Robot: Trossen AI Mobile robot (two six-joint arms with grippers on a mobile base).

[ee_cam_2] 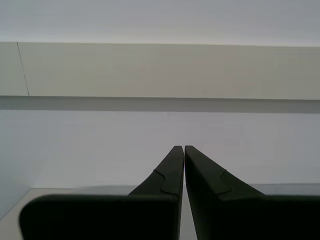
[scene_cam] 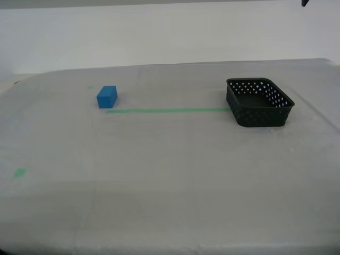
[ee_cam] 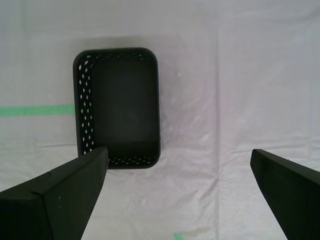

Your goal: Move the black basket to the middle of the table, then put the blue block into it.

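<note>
The black basket (scene_cam: 260, 116) stands empty on the table (scene_cam: 170, 180) at the exterior view's right. The blue block (scene_cam: 107, 97) sits on the table at the exterior view's left, far from the basket. My first gripper (ee_cam: 177, 152) is open and empty, high above the table and looking down on the basket (ee_cam: 84, 110), which lies off to one side of its jaws. My second gripper (ee_cam_2: 183, 147) is shut and empty, facing a pale wall. Only the tip of one gripper shows in the exterior view.
A long green tape strip (scene_cam: 167, 110) runs from near the block to the basket and also shows in the first wrist view (ee_cam: 35, 110). A small green tape mark (scene_cam: 20, 172) lies at the near left. A small dark piece (scene_cam: 304, 2) shows at the top edge.
</note>
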